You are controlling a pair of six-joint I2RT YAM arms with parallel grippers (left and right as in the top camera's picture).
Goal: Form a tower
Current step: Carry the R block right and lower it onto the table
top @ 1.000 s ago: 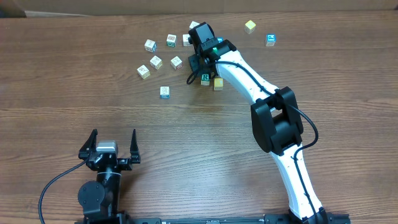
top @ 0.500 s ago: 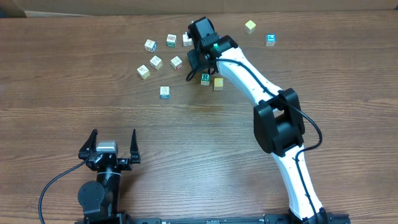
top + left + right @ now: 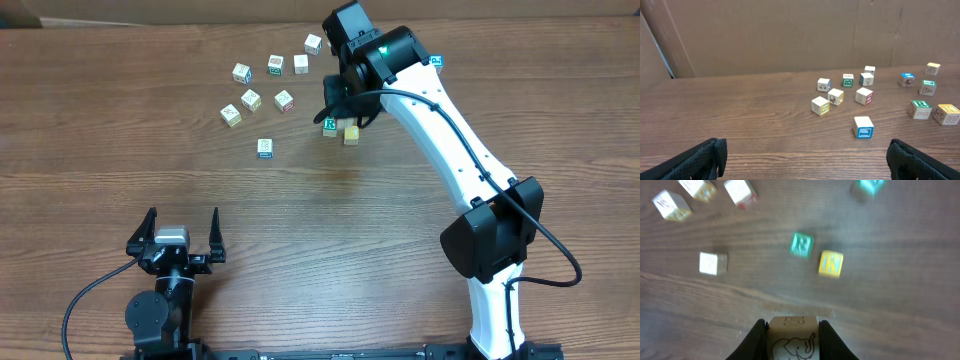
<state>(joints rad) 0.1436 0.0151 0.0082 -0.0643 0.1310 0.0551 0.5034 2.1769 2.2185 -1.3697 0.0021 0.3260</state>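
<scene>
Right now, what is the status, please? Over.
Left claw open, parked. Right claw shut on elephant cube, aloft. No tower yet: R cube single on table. K cube close beside it.

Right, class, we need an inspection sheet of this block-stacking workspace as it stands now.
Surface: wooden table, wood grain.
Job's things: green R cube on the table beside a yellow cube; no stack seen.
Clutter: loose cubes scattered farther back.
Grippers: left tool open, empty; right tool shut on elephant cube.
Cables: left arm's black cable; right arm's black cable.
Surroundings: cardboard wall behind the table.
</scene>
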